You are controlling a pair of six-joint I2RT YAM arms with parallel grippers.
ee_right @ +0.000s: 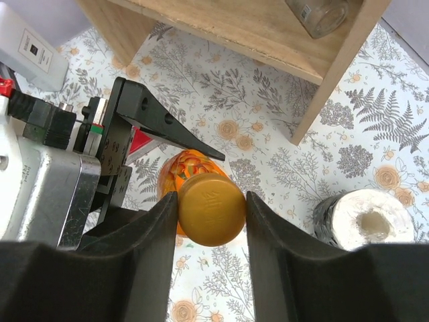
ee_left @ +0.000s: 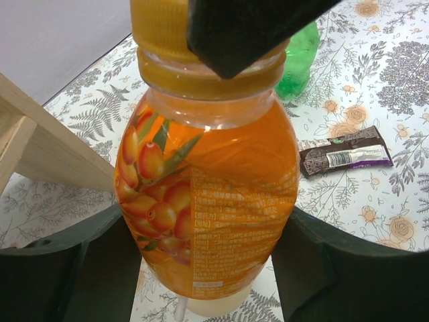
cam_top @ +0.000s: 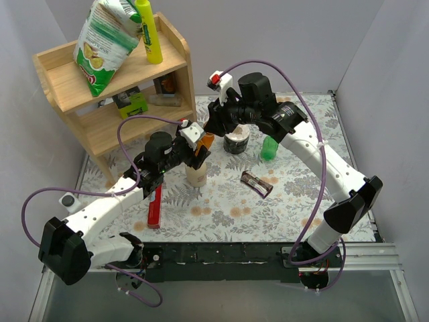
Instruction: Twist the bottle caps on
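Right wrist view: one orange-brown cap (ee_right: 211, 208) sits at centre frame, pinched from either side by the two dark fingers of the right gripper (ee_right: 211, 225). The cap tops the orange bottle (ee_right: 179, 171), one of two task bottles in view. How far it is threaded on cannot be told. A black finger of the left gripper (ee_left: 211, 268) crosses the frame just above the bottle and hides part of it.

The left wrist view shows the same bottle filling the middle of the frame, berry-print label to the lens. The left gripper clamps its lower body, one finger on each side. A finger of the right gripper covers part of the cap at the top edge.

In the top external view, the second bottle, a green bottle (cam_top: 269, 148), stands upright right of centre on the floral table (cam_top: 301, 201), apart from both grippers. Whether it carries a cap cannot be told.

One cream-coloured bottle (cam_top: 196, 176) stands just below the left gripper. One roll (cam_top: 236, 141) sits between the grippers and the green bottle. One dark snack wrapper (cam_top: 257, 183) lies lower, near centre. One flat red object (cam_top: 155, 208) lies beside the left arm. A two-tier wooden shelf (cam_top: 67, 80) at upper left holds one snack bag (cam_top: 107, 37) and one yellow-green bottle (cam_top: 149, 30) on top.
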